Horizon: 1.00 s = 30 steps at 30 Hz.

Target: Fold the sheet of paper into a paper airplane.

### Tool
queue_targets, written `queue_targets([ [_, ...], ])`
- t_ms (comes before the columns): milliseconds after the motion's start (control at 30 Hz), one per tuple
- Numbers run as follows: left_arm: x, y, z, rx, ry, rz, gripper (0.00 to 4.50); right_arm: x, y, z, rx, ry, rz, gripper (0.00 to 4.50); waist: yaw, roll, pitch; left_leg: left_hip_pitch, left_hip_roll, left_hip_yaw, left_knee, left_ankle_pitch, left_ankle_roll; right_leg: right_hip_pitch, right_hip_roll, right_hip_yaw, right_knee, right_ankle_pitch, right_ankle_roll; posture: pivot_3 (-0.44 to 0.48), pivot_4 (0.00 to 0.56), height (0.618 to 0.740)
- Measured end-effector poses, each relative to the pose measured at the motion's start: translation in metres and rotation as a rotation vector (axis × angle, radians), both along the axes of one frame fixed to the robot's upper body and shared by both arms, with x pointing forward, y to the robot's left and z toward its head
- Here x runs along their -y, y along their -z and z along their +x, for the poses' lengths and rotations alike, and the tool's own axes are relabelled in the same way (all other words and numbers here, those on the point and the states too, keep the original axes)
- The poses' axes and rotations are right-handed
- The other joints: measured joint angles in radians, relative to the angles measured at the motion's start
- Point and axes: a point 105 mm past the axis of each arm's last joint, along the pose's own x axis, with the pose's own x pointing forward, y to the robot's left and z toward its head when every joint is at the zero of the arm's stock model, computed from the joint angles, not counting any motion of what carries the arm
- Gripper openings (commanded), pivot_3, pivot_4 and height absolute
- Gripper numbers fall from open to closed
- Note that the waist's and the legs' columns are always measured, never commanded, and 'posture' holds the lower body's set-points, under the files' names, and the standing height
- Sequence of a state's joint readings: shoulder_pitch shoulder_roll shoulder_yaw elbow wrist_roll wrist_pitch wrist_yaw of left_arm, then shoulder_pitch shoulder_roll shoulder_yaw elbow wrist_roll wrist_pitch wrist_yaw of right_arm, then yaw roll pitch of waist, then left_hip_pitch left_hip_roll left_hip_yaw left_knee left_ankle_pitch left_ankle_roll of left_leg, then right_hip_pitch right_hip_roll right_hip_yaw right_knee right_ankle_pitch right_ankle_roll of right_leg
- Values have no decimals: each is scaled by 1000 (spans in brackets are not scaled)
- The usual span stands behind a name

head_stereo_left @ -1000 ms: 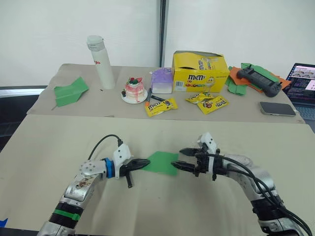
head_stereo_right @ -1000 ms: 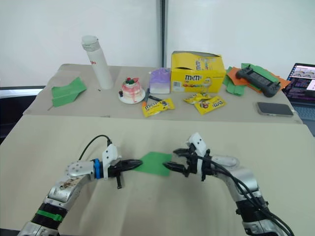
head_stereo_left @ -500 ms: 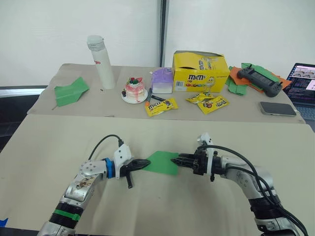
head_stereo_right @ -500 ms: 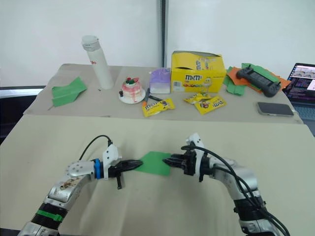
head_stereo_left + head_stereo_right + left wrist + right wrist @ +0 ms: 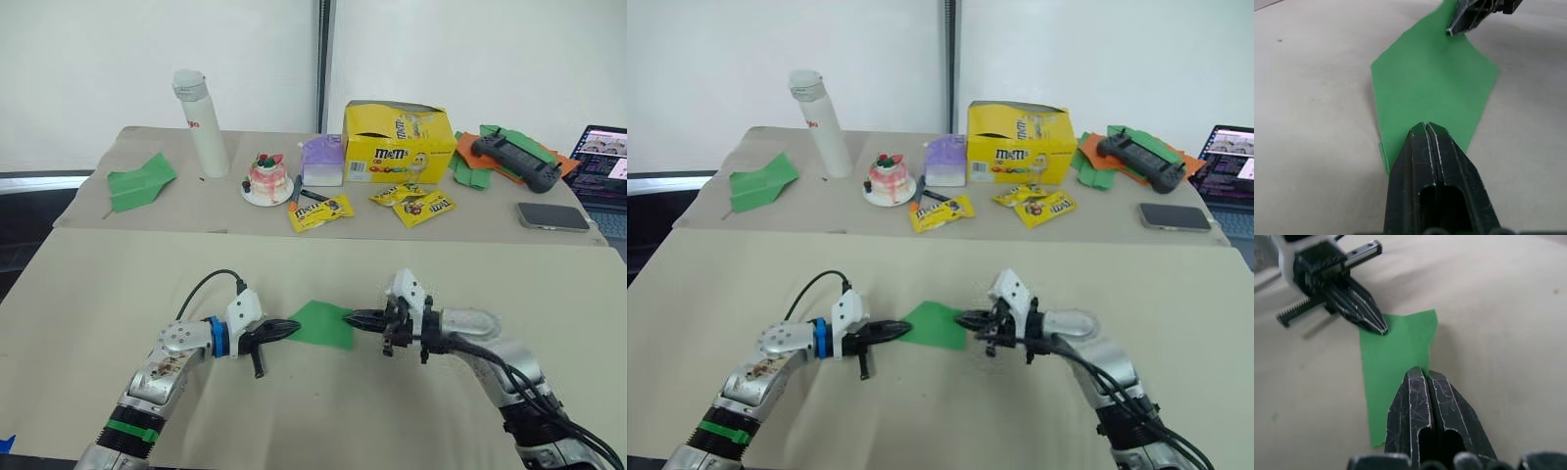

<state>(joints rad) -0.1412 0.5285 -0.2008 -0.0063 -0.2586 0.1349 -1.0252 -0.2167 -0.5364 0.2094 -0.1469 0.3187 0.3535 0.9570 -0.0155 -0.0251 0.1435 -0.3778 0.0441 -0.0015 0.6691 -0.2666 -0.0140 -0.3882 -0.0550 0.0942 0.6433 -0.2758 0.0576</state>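
One sheet of paper lies on the near table with its right end bent up, well in front of the yellow candy box. It has a slanted edge, possibly folded already, though no crease can be made out. The left gripper has its fingers pressed together and its tip bearing down on the sheet's left corner. The right gripper, fingers likewise pressed together, now sits at the sheet's right edge; a second ago its fingers were spread beside that edge, so it has closed on the paper. That suggests a step of pinning or creasing is in hand, with the plane far from made.

The right wrist view shows the sheet's edge running up to the right tip, so it seems to nip the paper. The head views add what lies behind: a finished green paper plane far left of the box, candy packets in front of it, and a small cake beside a white bottle.
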Motion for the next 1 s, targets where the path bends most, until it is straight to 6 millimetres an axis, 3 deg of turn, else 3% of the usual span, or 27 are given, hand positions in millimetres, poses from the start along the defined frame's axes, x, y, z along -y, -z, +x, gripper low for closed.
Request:
queue_targets([
  [200, 1, 0, 0, -2, 9, 1, 0, -1, -1, -7, 312, -99, -86, 49, 2, 0, 0, 0, 0, 0, 0, 0, 0, 0, 0, 0, 0, 0, 0, 0, 150, 740],
  [600, 1, 0, 0, -1, 6, 0, 0, 1, 11, -24, 580, -289, -245, 49, 2, 0, 0, 1, 0, 0, 0, 0, 0, 0, 0, 0, 0, 0, 0, 0, 150, 740],
  [1000, 1, -1, 3, -27, -49, -47, 0, -1, 24, -29, 869, -434, -387, 49, 3, 0, 0, 3, 0, 1, 0, 0, 0, 2, -1, 1, 0, 0, 0, 0, 150, 740],
])
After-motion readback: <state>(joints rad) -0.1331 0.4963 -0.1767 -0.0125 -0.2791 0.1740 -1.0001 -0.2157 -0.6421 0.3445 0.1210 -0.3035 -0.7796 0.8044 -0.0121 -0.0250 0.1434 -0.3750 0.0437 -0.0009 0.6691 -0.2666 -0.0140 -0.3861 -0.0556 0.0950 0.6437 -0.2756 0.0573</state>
